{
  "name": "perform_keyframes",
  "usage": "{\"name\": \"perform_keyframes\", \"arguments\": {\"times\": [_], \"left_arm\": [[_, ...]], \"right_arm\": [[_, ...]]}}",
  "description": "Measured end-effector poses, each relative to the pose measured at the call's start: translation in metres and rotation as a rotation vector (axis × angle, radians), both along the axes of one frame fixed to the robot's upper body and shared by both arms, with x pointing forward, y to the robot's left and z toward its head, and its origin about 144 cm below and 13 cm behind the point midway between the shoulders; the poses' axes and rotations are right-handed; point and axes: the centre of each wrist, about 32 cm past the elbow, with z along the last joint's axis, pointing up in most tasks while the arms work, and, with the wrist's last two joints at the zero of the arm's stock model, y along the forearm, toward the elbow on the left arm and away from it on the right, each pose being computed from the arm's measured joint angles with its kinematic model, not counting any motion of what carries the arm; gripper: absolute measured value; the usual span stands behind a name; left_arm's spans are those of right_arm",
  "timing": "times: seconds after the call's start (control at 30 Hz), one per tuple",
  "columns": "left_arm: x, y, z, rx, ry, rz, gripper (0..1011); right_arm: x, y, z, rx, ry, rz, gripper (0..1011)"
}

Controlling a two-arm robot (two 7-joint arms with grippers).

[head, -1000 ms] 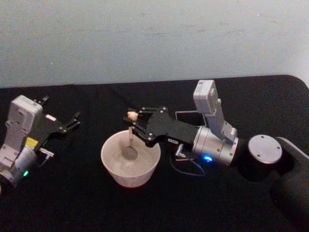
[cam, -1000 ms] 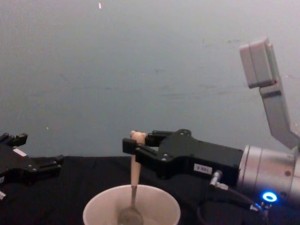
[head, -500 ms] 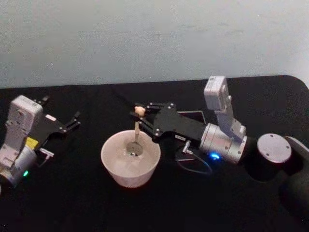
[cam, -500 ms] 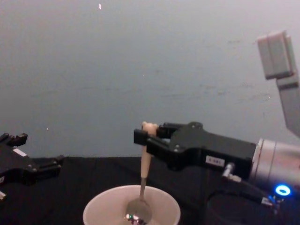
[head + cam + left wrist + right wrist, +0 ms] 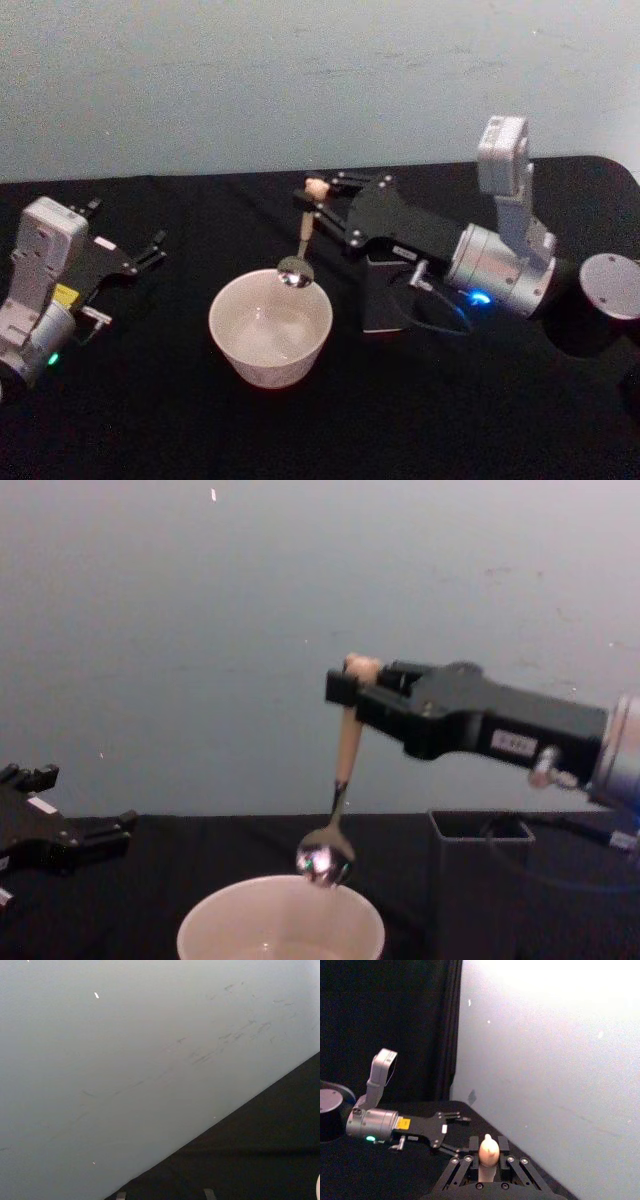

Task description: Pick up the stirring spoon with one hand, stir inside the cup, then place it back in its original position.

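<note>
Since a second ago my right gripper (image 5: 318, 195) has risen and drawn back toward the right edge, lifting the stirring spoon (image 5: 303, 240) out of the cup (image 5: 268, 368). Its shiny bowl now hangs just over the cup's far rim. The fingers are pinched on the handle just under the bear head, so the spoon dangles nearly upright.

I judge it light and stiff, but slim and smooth, so it is apt to swivel in a top grip. The cup stands mid-surface and the holder (image 5: 385, 300) just beside it on the right. My left gripper (image 5: 150, 250) rests spread near the left edge.

The arm covers much of the holder's mouth, and I cannot tell whether the cup holds anything.
</note>
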Motion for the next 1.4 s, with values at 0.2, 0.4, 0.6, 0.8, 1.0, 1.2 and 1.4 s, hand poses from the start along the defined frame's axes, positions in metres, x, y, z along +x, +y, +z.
{"name": "perform_keyframes", "arguments": {"times": [0.2, 0.4, 0.6, 0.8, 1.0, 1.2, 1.4], "left_arm": [[0.000, 0.000, 0.000, 0.000, 0.000, 0.000, 1001], [0.000, 0.000, 0.000, 0.000, 0.000, 0.000, 1001], [0.000, 0.000, 0.000, 0.000, 0.000, 0.000, 1001], [0.000, 0.000, 0.000, 0.000, 0.000, 0.000, 1001], [0.000, 0.000, 0.000, 0.000, 0.000, 0.000, 1001], [0.000, 0.000, 0.000, 0.000, 0.000, 0.000, 1001], [0.000, 0.000, 0.000, 0.000, 0.000, 0.000, 1001]], "right_arm": [[-0.004, -0.012, 0.015, 0.019, -0.034, -0.023, 214], [-0.010, -0.030, 0.029, 0.032, -0.071, -0.049, 214], [-0.014, -0.049, 0.037, 0.040, -0.097, -0.088, 214], [-0.017, -0.066, 0.040, 0.037, -0.106, -0.127, 214], [-0.017, -0.077, 0.033, 0.022, -0.088, -0.150, 214], [-0.017, -0.080, 0.026, 0.012, -0.064, -0.149, 214], [-0.017, -0.079, 0.016, -0.002, -0.027, -0.148, 214]]}}
